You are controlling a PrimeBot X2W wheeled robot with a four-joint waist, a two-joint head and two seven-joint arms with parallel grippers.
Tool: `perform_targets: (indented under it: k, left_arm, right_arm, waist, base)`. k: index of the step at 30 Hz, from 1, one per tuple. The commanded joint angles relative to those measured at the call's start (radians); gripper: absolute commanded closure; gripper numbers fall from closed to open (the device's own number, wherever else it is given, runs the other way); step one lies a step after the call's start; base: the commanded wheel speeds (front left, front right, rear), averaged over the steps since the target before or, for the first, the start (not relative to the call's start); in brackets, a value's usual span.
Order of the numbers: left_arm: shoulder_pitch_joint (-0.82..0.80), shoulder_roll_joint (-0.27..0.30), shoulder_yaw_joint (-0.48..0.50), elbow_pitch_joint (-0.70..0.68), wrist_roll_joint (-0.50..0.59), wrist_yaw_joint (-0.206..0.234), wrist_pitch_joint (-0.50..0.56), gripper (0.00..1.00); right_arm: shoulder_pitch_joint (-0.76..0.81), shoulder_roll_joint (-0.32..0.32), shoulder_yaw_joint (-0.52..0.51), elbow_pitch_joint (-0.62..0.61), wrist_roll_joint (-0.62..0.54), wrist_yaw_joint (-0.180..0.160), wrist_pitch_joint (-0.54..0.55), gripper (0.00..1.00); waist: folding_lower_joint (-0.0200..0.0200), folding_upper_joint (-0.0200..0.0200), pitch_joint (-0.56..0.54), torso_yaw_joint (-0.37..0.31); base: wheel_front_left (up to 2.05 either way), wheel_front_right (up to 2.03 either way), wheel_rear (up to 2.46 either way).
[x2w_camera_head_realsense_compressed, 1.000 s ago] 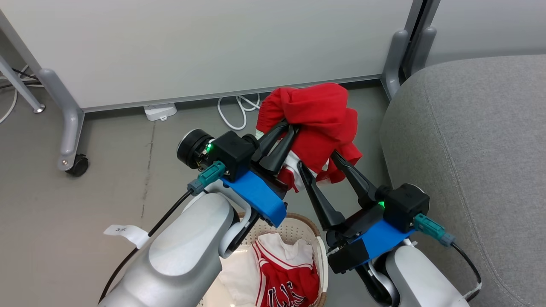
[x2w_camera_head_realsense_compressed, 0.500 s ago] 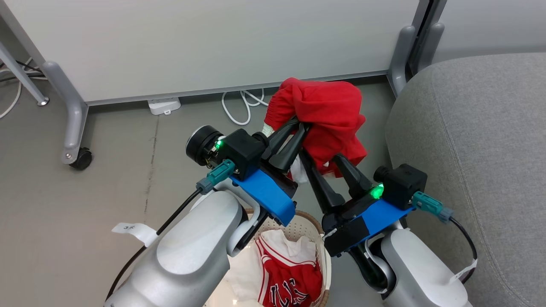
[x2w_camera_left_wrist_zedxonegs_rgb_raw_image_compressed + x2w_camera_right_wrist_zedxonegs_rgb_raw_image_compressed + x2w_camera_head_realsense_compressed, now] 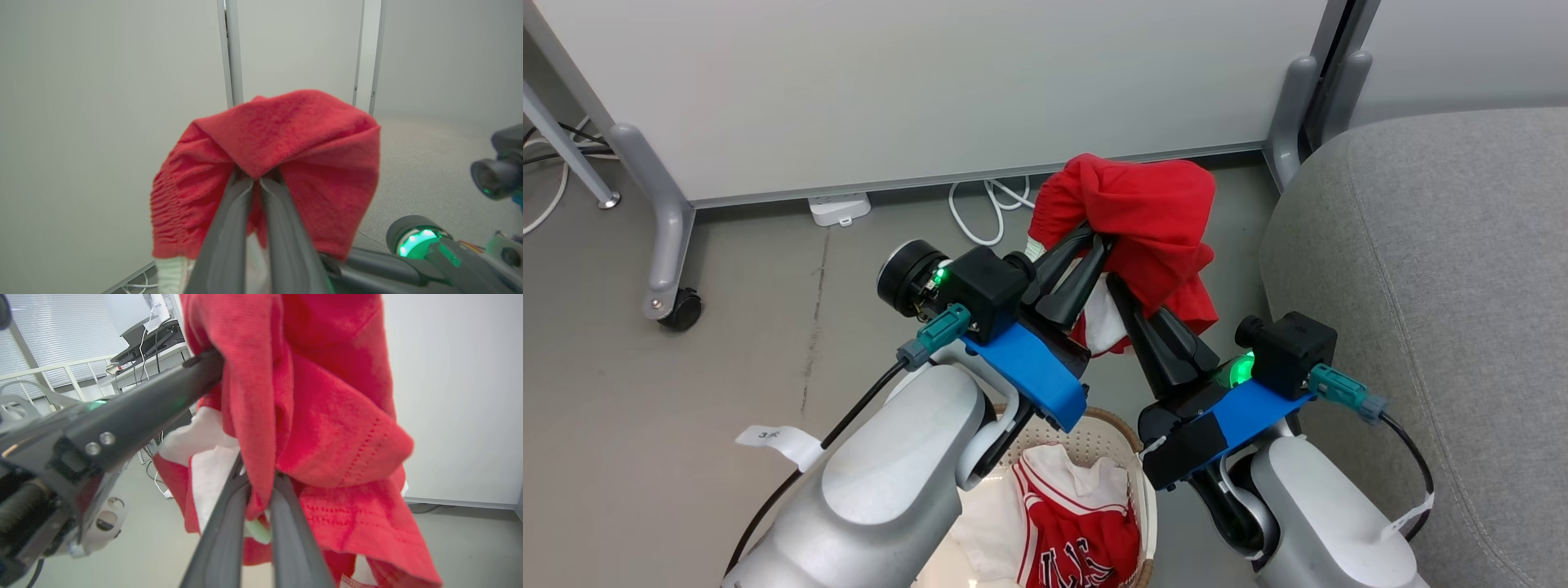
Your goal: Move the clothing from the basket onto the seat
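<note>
While both grippers clamp them, the red shorts [image 3: 1143,212] hang bunched in the air above the grey floor [image 3: 727,327]. In the head view they sit at 12 o'clock from the basket [image 3: 1125,431] and at 9 o'clock from the seat [image 3: 1421,269], touching neither.

The left gripper [image 3: 1097,242] meets the bundle from 7 o'clock, its 2 fingers [image 3: 229,228] pressed together on a fold of red cloth. In the left wrist view that cloth drapes over both tips, with a gathered waistband at 8 o'clock.

The right gripper [image 3: 1116,286] comes in from 5 o'clock. Its 2 fingers are drawn close, pinching the lower part of the shorts beside a white panel [image 3: 1104,322].

In the basket lies a red jersey [image 3: 1070,531] with white trim and dark characters. A white cable [image 3: 980,212] loops on the floor at 9 o'clock from the shorts, below a pale partition panel [image 3: 931,82].
</note>
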Motion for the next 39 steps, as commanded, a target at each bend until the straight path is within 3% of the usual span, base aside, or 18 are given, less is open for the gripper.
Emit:
perform_targets:
  k: [1, 16, 17, 18, 39]
  left_arm:
    - [0.001, 0.001, 0.004, 0.001, 0.009, -0.004, -0.005, 1.0]
    - [0.008, 0.0, 0.011, 0.011, 0.008, -0.008, -0.005, 1.0]
    - [0.009, -0.002, 0.018, 0.008, 0.003, -0.007, -0.005, 0.65]
    - [0.01, -0.003, 0.019, 0.01, 0.004, -0.007, -0.005, 0.0]
    - [0.006, 0.002, 0.028, 0.019, 0.026, -0.006, -0.005, 0.0]
  right_arm:
    - [-0.001, -0.002, -0.001, 0.003, -0.005, 0.0, -0.001, 1.0]
    - [0.002, -0.002, 0.004, -0.005, -0.02, 0.0, -0.001, 1.0]
    - [0.002, -0.002, 0.004, -0.006, -0.021, 0.0, -0.001, 1.0]
    - [0.002, -0.002, 0.004, -0.006, -0.022, 0.0, -0.001, 1.0]
    - [0.027, -0.002, -0.045, -0.03, -0.059, 0.0, -0.001, 1.0]
  waist:
    - [-0.0001, 0.0, -0.002, -0.001]
    - [-0.0001, 0.0, -0.005, -0.001]
    - [-0.0001, 0.0, -0.004, 0.0]
    - [-0.0001, 0.0, -0.004, 0.0]
    - [-0.0001, 0.0, 0.02, -0.018]
  base:
    - [0.0, 0.0, 0.0]
    - [0.0, 0.0, 0.0]
    - [0.0, 0.0, 0.0]
    - [0.0, 0.0, 0.0]
    - [0.0, 0.0, 0.0]
